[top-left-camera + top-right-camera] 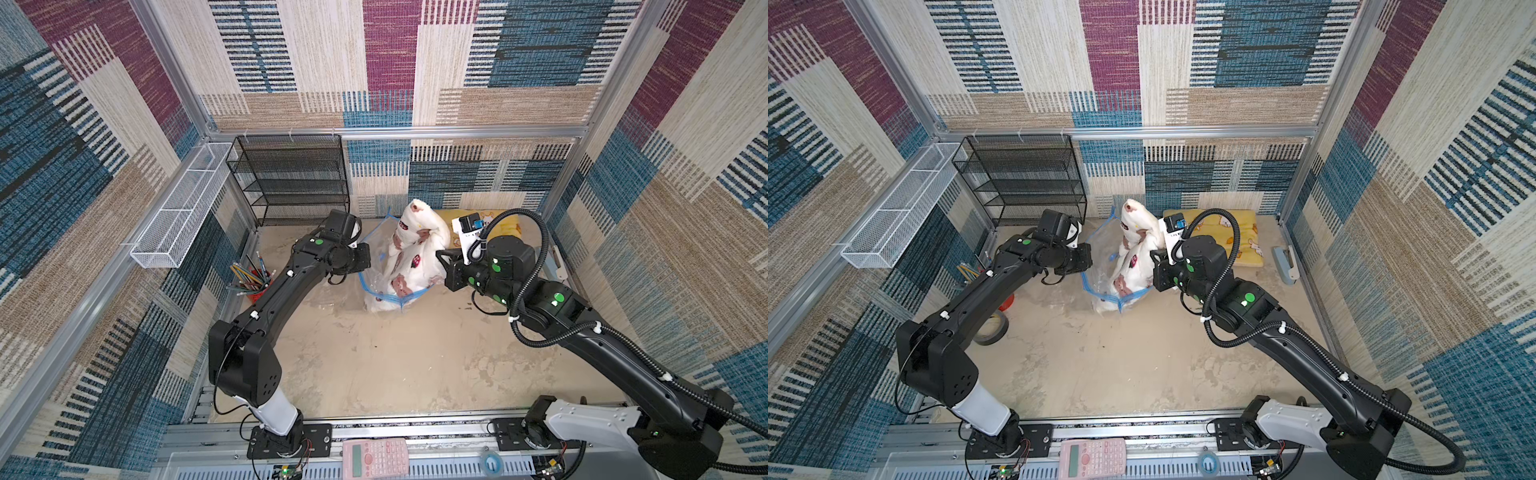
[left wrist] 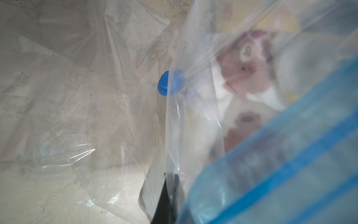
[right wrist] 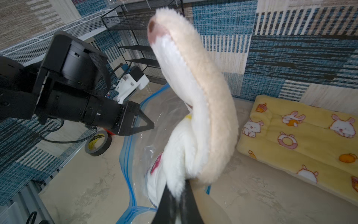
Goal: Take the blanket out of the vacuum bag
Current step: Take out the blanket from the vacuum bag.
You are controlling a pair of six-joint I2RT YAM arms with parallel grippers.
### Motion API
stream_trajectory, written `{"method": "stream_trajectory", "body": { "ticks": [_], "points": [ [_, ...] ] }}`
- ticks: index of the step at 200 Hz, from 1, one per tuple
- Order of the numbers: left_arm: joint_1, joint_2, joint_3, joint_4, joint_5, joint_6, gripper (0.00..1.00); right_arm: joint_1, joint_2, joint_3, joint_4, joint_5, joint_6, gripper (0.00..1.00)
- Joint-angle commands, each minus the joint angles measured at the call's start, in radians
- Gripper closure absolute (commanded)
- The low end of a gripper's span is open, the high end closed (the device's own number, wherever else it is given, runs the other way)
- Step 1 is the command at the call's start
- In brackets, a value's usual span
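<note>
Patchwork carpet walls (image 1: pixel 395 62) are enclosing a stained beige tabletop (image 1: pixel 395 365), with a white wire basket (image 1: pixel 178 208) hanging on the left wall, a black mesh rack (image 1: pixel 291 183) standing at the back and a yellow cushion (image 3: pixel 300 139) lying far right. Mid-table, the left gripper (image 3: pixel 152 125) is pinching the blue zip edge of the clear, crinkled vacuum bag (image 2: pixel 120 93) with closed jaws, while the right gripper (image 3: pixel 177 194) is clamping the white fleece blanket (image 3: pixel 203 97), which is arching up out of the bag's mouth.
</note>
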Motion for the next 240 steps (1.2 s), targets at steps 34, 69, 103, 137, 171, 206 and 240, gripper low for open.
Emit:
{"method": "stream_trajectory", "body": {
  "ticks": [34,69,103,137,171,206,240],
  "points": [
    [-0.007,-0.077,-0.022,-0.005,-0.242,0.026,1.00,0.002,0.053,-0.018,0.115,-0.067,-0.012,1.00],
    [-0.009,-0.104,-0.036,-0.012,-0.390,0.021,1.00,0.001,0.104,-0.039,0.173,-0.059,0.005,1.00],
    [-0.008,-0.074,-0.020,-0.047,-0.488,0.008,1.00,0.002,0.179,-0.045,0.240,-0.060,0.011,1.00],
    [-0.007,-0.035,-0.012,-0.063,-0.557,0.010,1.00,0.002,0.243,-0.059,0.313,-0.057,0.030,1.00],
    [0.003,0.027,0.003,-0.079,-0.528,0.016,1.00,0.001,0.310,-0.067,0.341,-0.084,0.073,1.00],
    [0.004,0.063,-0.003,-0.047,-0.415,0.045,1.00,0.000,0.339,-0.129,0.382,-0.036,0.119,1.00],
    [0.002,0.099,0.002,0.007,-0.293,0.129,1.00,-0.001,0.338,-0.223,0.445,0.052,0.213,1.00]
  ]
}}
